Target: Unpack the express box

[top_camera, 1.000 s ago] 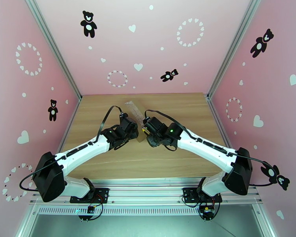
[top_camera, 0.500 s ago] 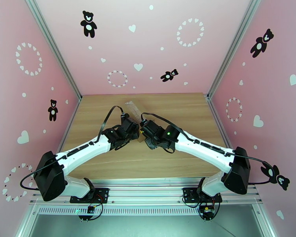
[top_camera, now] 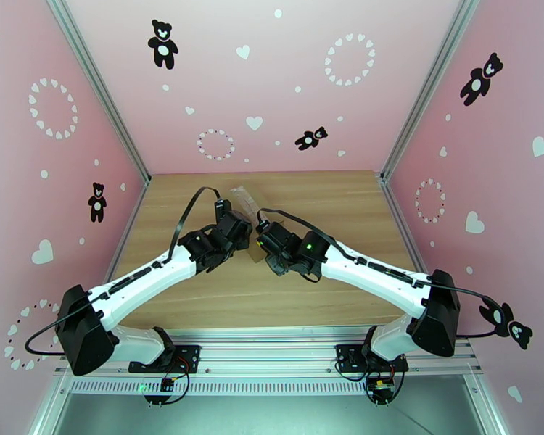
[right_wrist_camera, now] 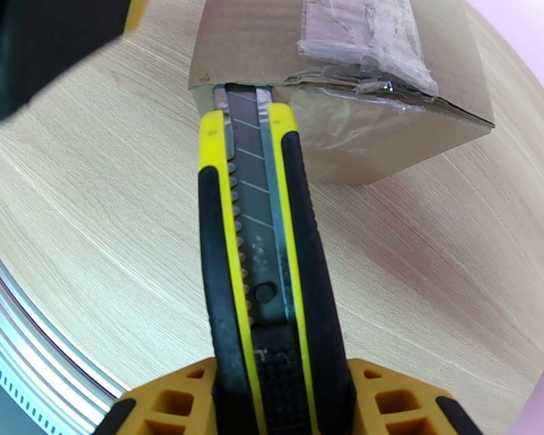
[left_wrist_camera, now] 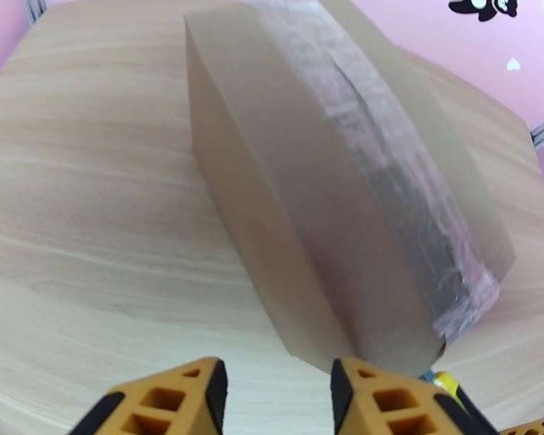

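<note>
The express box [left_wrist_camera: 330, 175] is a brown carton with shiny tape along its top seam, lying at the middle of the table [top_camera: 330, 204]. In the top view its far end [top_camera: 244, 199] and near corner show between the two wrists. My left gripper [left_wrist_camera: 275, 400] is open, and the box's near corner sits just beyond its orange fingertips [left_wrist_camera: 167, 400]. My right gripper [right_wrist_camera: 279, 404] is shut on the yellow-black utility knife [right_wrist_camera: 261, 248]. The knife's blade touches the box's near end [right_wrist_camera: 344, 132] just below the top edge and crumpled tape.
Pink walls with aluminium posts close in the table on three sides. Bare wood lies left [top_camera: 163, 212] and right [top_camera: 359, 212] of the box. Both arms meet at the table's centre [top_camera: 250, 241], their wrists close together.
The right gripper has carried the knife left and slightly back at the box. The left arm has shifted slightly left and forward along the box's side.
</note>
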Available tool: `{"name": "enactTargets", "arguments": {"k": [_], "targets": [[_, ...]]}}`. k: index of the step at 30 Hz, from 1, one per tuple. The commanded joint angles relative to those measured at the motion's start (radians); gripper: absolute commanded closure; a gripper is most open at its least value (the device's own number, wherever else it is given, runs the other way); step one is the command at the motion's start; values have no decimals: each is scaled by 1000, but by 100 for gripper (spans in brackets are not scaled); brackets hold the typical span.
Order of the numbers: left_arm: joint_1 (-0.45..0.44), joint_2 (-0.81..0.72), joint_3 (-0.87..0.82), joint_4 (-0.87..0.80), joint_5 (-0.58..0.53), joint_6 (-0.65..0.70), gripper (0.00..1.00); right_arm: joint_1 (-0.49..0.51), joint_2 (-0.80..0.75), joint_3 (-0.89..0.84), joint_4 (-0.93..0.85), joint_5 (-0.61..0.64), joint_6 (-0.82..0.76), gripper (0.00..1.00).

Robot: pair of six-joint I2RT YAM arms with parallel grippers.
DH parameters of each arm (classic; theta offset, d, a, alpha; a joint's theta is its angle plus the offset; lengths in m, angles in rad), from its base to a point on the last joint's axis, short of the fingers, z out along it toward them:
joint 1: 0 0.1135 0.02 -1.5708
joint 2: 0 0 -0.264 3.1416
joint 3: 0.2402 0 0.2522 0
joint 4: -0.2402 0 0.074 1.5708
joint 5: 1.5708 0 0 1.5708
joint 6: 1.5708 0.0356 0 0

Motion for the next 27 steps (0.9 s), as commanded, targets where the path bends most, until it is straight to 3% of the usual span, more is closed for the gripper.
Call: {"name": "enactTargets", "arguments": {"k": [1, 14, 27], "targets": [[17, 25, 57, 39, -33, 43, 54, 6, -22, 11, -7, 14, 10, 100], [140, 243, 269, 151, 116, 116, 54, 6, -50, -8, -8, 14, 42, 100], [167, 416, 360, 191, 213, 104, 55, 10, -69, -21, -16, 14, 68, 100]]}}
